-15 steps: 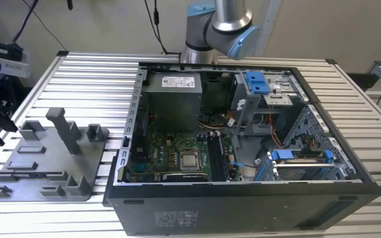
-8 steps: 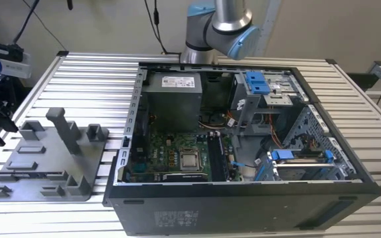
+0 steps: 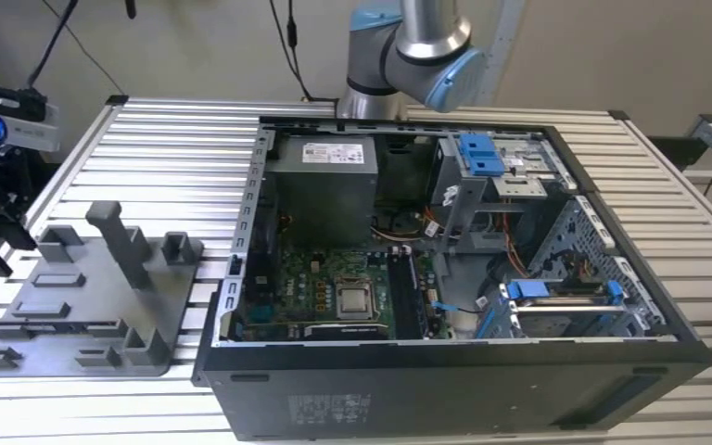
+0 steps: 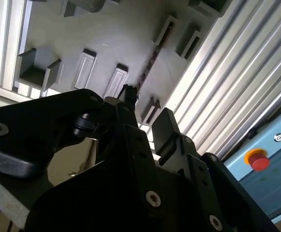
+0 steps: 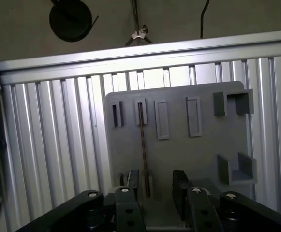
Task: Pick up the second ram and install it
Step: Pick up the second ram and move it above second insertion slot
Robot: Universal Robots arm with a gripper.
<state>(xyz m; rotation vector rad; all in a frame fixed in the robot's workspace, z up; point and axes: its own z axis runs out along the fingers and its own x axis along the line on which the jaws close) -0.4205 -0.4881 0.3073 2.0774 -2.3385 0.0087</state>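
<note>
Closest to both wrist cameras is the gripper (image 5: pixel 156 180) (image 4: pixel 147 110): a matte black body with bright screw heads, ending in two flat dark fingers (image 5: pixel 180 188) that stand apart and hold nothing. Between them I see the second ram (image 5: pixel 143 145) (image 4: pixel 151 60) edge-on, a thin dark strip with a finely speckled rim. It stands on its long edge on the grey tray (image 5: pixel 179 154) (image 4: pixel 111 38). Its far end sits in one of a row of narrow rectangular pockets. Its near end runs in between the fingers, nearer to one of them; I cannot tell whether it touches that finger.

The tray is dull moulded plastic with upright blocks, angle brackets and shallow pockets. In the exterior view the tray (image 3: pixel 96 301) lies low in the frame at the exterior view's left, on a table (image 3: pixel 171 158) of ribbed, shiny aluminium slats. Just beside it, toward the middle and the exterior view's right, an open black computer case (image 3: pixel 455 389) lies on its side. Inside it I make out a green motherboard (image 3: pixel 319 278) with a square metal socket (image 3: pixel 356 298), a grey boxy power supply (image 3: pixel 319 176) higher up, and drive cages with blue plastic clips (image 3: pixel 480 153). The arm (image 3: pixel 406 42), silver with pale blue caps, rises behind the case at the top of the frame. In the second wrist view a pale blue panel (image 4: pixel 275 179) with a round red button (image 4: pixel 258 159) sits beyond the table's edge.
</note>
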